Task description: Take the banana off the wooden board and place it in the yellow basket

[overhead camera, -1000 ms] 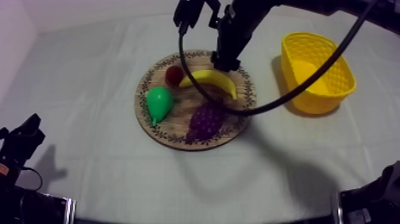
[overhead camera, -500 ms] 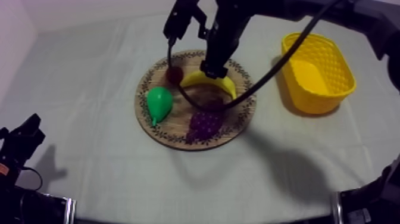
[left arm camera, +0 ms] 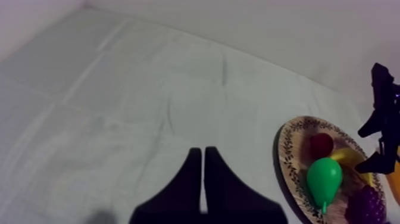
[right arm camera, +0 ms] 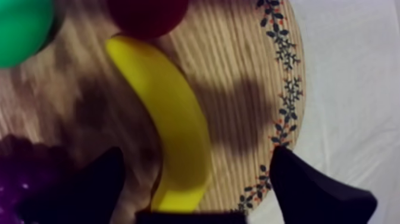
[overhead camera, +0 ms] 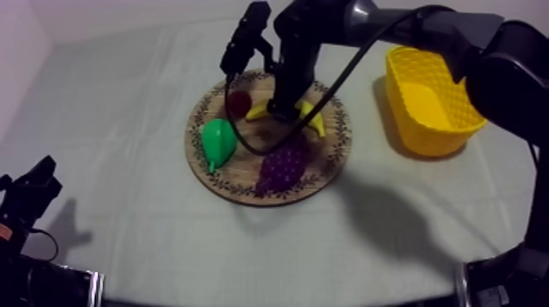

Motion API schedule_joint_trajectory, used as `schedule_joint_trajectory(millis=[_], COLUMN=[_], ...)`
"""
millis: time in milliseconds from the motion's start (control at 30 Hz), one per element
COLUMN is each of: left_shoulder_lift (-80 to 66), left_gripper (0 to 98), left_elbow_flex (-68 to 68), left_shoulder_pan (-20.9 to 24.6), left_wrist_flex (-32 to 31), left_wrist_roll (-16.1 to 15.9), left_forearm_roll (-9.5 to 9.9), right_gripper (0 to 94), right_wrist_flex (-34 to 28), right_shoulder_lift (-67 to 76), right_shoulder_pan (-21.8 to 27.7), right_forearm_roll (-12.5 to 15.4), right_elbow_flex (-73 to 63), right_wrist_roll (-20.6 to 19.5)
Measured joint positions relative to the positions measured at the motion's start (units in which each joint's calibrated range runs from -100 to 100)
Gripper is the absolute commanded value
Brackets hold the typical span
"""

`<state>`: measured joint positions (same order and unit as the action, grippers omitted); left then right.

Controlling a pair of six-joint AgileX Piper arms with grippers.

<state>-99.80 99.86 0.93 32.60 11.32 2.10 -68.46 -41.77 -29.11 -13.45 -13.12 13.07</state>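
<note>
Banana (right arm camera: 169,113) is noted lying flat on the wooden board (right arm camera: 238,77), one end just beside the small red fruit (right arm camera: 146,15). Right gripper (right arm camera: 193,159) is spread wide, one finger either side of the banana, with nothing gripped. Left gripper (left arm camera: 202,161) is closed on nothing. The toy is judged light, stiff and smooth (likely slippery) — a hold across the thick middle is advised.

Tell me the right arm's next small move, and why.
Probably close the right gripper on the banana. Its fingers stand open with the banana between them, and the banana lies flat on the wooden board, not yet lifted. A firm grip seems needed before any lift and carry to the yellow basket.
</note>
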Motion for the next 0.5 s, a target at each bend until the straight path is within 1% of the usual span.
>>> schedule_joint_trajectory(millis=[300,500], left_shoulder_lift=[0.0,0.0], left_gripper=[0.1,0.1], left_elbow_flex=[0.0,0.0], left_shoulder_pan=[0.0,0.0], left_wrist_flex=[0.0,0.0], left_wrist_roll=[0.0,0.0], left_forearm_roll=[0.0,0.0], right_gripper=[75.8,68.8], right_wrist_flex=[-0.9,-1.0], right_shoulder_lift=[-4.2,-4.6], right_shoulder_pan=[0.6,0.7], right_forearm_roll=[0.1,0.7], right_elbow_flex=[-4.1,-4.6], right_wrist_roll=[0.0,-0.2])
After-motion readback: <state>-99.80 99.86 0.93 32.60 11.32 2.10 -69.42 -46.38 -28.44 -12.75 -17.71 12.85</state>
